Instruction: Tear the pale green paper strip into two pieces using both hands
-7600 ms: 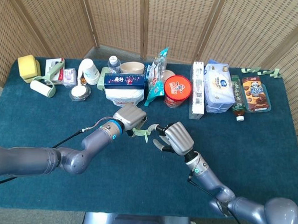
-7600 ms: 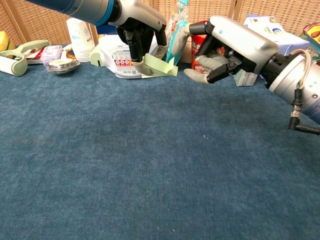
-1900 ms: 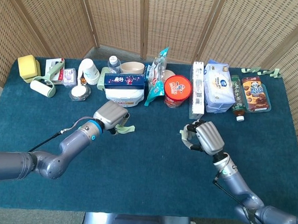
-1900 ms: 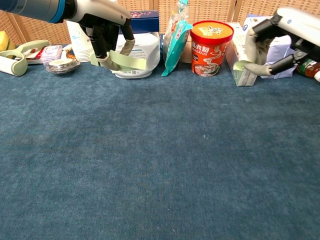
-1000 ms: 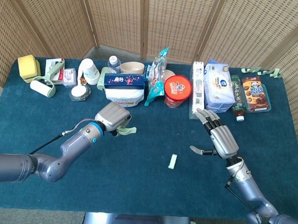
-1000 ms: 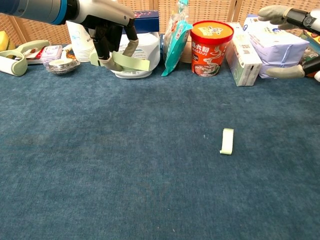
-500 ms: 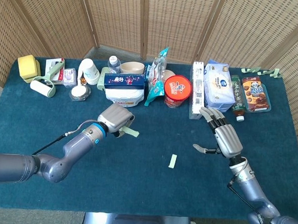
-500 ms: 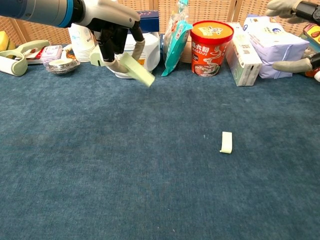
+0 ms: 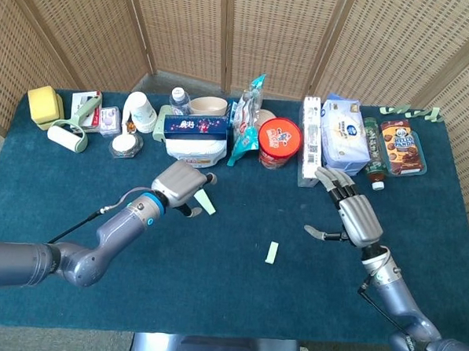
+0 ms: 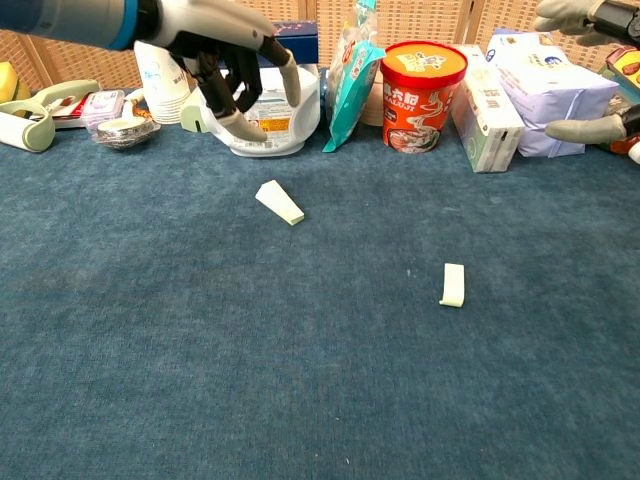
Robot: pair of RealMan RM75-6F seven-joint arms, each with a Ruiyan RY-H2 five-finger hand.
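Pale green paper strip is in two pieces, both on the blue counter (image 9: pixel 75 206). Larger piece (image 10: pixel 279 202) lies just below and slightly right of the left hand (image 10: pixel 232 52), not touching it. Smaller piece (image 10: pixel 454 284) lies well left of the right hand (image 9: pixel 350 215), roughly midway between both hands, nearer the robot. Left hand holds nothing, fingers spread and pointing down above the counter. Right hand also holds nothing, fingers extended, thumb out to the side. Behind the left hand: white tub (image 10: pixel 268 115). Red cup noodle (image 10: pixel 424 82) sits between the hands at the back row.
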